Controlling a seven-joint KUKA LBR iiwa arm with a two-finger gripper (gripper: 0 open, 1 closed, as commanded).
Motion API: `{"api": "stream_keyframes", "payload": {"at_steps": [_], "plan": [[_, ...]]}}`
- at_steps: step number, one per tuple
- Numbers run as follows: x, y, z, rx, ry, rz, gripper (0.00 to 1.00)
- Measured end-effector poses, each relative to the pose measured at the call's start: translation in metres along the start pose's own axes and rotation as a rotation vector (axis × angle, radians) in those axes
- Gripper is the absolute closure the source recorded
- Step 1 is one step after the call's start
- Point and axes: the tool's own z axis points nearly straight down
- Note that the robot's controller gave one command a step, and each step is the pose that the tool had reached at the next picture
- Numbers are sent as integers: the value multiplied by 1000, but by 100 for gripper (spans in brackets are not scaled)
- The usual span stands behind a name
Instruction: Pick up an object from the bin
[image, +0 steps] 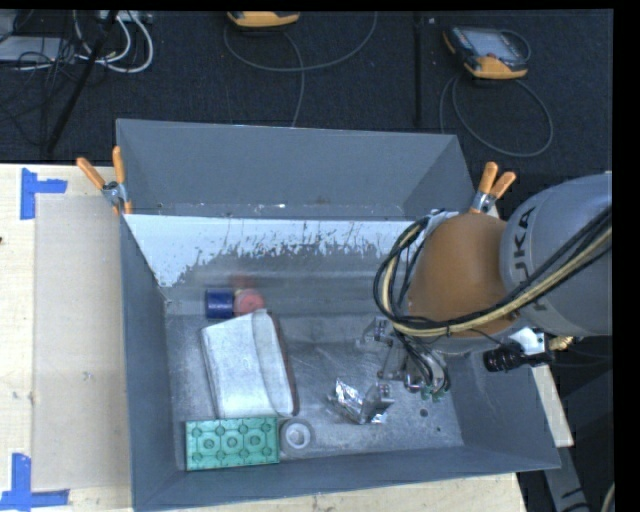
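A single camera looks down on the grey bin (143, 330) from above, set somewhat toward its near side, so the far wall (290, 170) shows its inner face broadly. It stands close enough that the bin takes most of the view, and the arm (560, 260) enters from the right.

The arm's gripper (398, 385) hung low in the right half of the grey bin (300, 180), just beside a crumpled silvery scrap (352, 400). Further left lay a folded white cloth (245, 365), a green perforated block (232, 441), a pale ring (297, 434) and a blue-and-red cylinder (226, 301).
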Motion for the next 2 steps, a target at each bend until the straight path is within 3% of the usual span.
{"api": "stream_keyframes", "payload": {"at_steps": [1, 2], "plan": [[36, -8, 48, -3, -8, 94, 0], [34, -8, 47, -1, -2, 92, 0]]}}
